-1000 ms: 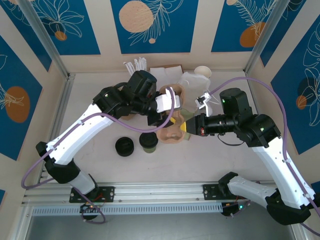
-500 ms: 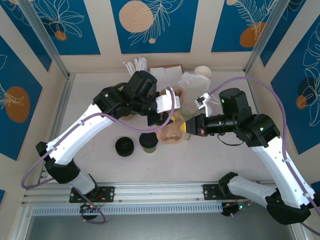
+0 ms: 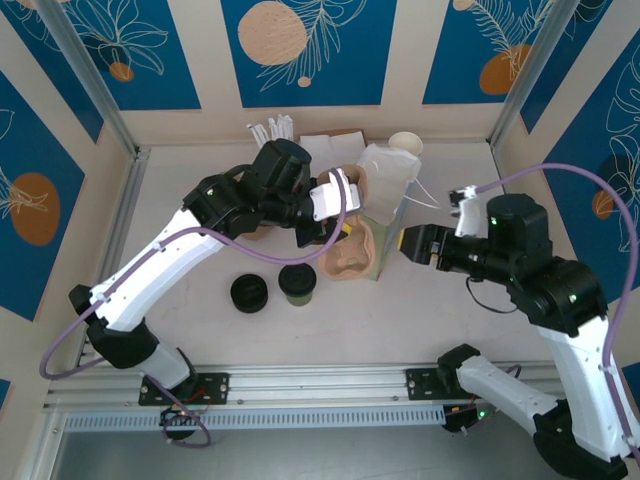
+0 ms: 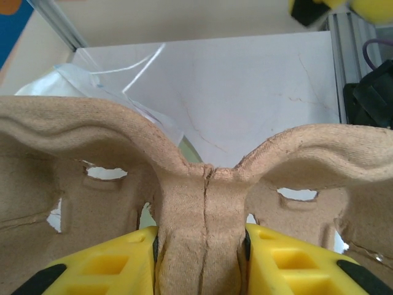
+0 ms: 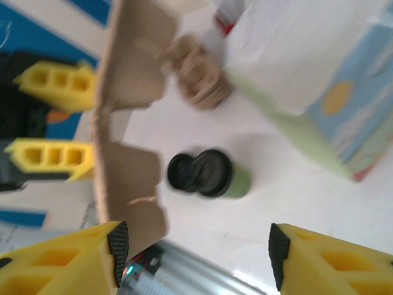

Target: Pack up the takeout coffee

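Left tool (image 4: pixel 201 246): clenched on the middle ridge of a brown pulp cup carrier (image 4: pixel 202 184). The yellow fingers (image 4: pixel 104 264) press the ridge from both sides. The carrier is held up on edge over the middle of the tabletop (image 3: pixel 400 310); its lower rim hangs well clear of the surface.

Right tool (image 5: pixel 198 249): released, with the jaws spread wide and nothing between them. It hangs toward the right edge of the tabletop, apart from the carrier.

Takeout coffee (image 3: pixel 297 284): upright on the tabletop, toward the near edge and a little on the left-edge side of the middle. It has a black domed lid and olive-green sides. It is in neither tool and stands outside the carrier, just on the near side of it.

Loose black lid (image 3: pixel 249 293): just beside the coffee on its left-edge side, with a small gap between them.

Paper bag (image 3: pixel 385 180): toward the far edge, right beside the carrier. In the right wrist view it is white with a green strip and a blue panel with an orange disc. Any lettering is too blurred to read.

Stack of white cups (image 3: pixel 407 143): at the far edge, behind the bag.
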`<action>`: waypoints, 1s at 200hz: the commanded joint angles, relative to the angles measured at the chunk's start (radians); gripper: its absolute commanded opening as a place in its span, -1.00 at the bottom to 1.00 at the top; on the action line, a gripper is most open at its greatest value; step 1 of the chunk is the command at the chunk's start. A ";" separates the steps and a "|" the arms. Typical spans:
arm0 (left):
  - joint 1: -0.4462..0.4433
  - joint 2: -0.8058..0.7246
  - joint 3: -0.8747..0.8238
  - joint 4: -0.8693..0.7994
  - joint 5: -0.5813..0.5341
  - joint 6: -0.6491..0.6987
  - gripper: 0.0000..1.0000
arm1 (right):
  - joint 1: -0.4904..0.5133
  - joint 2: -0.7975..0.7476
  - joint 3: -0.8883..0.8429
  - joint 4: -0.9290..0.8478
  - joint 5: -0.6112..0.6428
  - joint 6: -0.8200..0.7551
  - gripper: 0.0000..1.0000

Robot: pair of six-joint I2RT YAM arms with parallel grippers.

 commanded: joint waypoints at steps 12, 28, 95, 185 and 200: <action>-0.010 -0.048 0.001 0.050 -0.007 -0.024 -0.28 | -0.093 0.036 -0.005 0.009 0.242 0.014 0.29; -0.010 -0.059 0.002 0.054 -0.008 -0.029 -0.28 | -0.152 0.094 -0.003 0.053 0.206 0.003 0.29; -0.008 -0.101 0.001 0.073 0.030 -0.067 -0.28 | -0.215 0.372 0.091 0.082 0.140 -0.028 0.24; -0.010 -0.106 0.003 0.111 0.064 -0.116 -0.28 | -0.220 0.511 0.085 0.119 0.100 -0.023 -0.03; -0.010 -0.106 0.003 0.125 0.077 -0.129 -0.28 | -0.220 0.524 0.079 0.125 0.094 -0.022 -0.08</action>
